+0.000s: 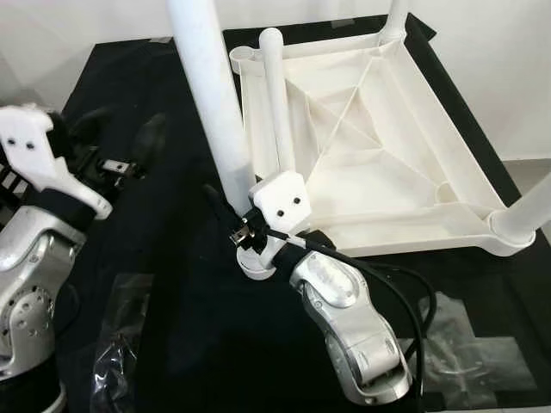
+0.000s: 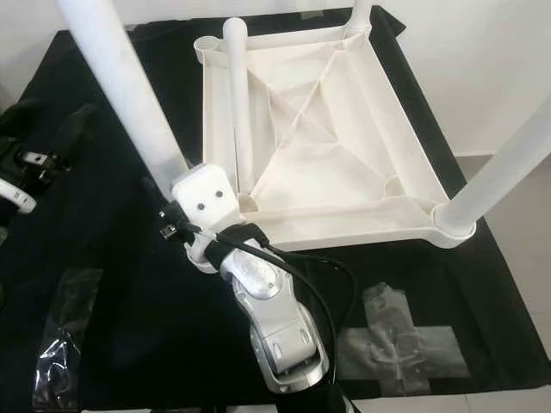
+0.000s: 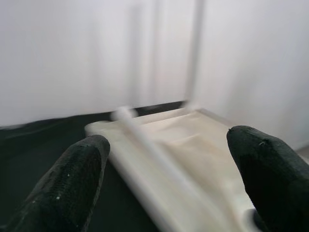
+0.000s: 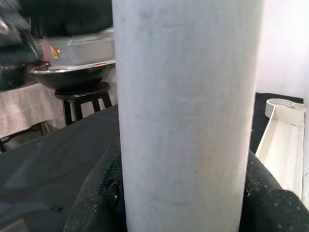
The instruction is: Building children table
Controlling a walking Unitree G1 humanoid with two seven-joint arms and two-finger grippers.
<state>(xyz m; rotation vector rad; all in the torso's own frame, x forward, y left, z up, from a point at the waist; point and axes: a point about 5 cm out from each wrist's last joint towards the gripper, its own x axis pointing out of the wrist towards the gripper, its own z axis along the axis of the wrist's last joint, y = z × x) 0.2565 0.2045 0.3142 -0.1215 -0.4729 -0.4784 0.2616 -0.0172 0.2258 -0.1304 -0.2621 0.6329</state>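
right tool (image 1: 244, 225) clenched around the white cylindrical plastic leg (image 1: 211, 103) at the near-left corner of the upturned white plastic children's table top (image 1: 362, 163).
the table top lies upside down on the black cloth-covered surface (image 1: 181, 335), ribbed underside showing; the gripped leg stands upright in its corner socket, and the right wrist view shows the black fingers (image 4: 94, 203) pressed to both sides of the leg. a second white leg (image 1: 277, 103) lies loose inside the top along its left edge, and other legs stand at the near-right corner (image 1: 523, 215) and the far corner (image 1: 396, 17). left tool (image 1: 116, 146) hovers over the cloth to the left, released, fingers spread apart, well apart from the table. clear plastic bags (image 1: 116, 344) lie on the near cloth.
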